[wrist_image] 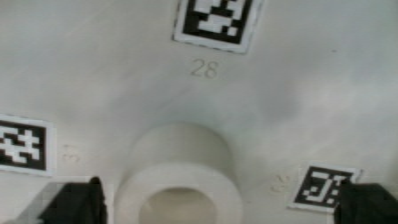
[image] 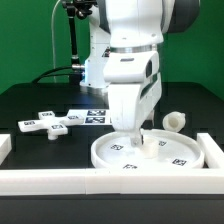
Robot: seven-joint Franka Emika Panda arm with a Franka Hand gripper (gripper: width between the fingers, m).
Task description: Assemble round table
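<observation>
The large rimmed round disc (image: 170, 155) lies flat at the exterior view's front right, tags up; its surface (wrist_image: 214, 100) fills the wrist view. A short hollow white stub (wrist_image: 183, 175) rises from the disc's middle. My gripper (image: 138, 140) is down over the disc. It is open (wrist_image: 222, 205), with dark fingers (wrist_image: 73, 205) on either side of the stub and gaps between them and it. The stub sits closer to one finger. A short cylindrical post (image: 173, 120) lies just behind the disc. The cross-shaped piece (image: 50, 123) lies at the exterior view's left.
The white border wall (image: 60, 180) runs along the front and up the exterior view's right side (image: 213, 150), close to the disc's rim. The marker board (image: 95, 117) lies flat behind the arm, between the cross and the disc.
</observation>
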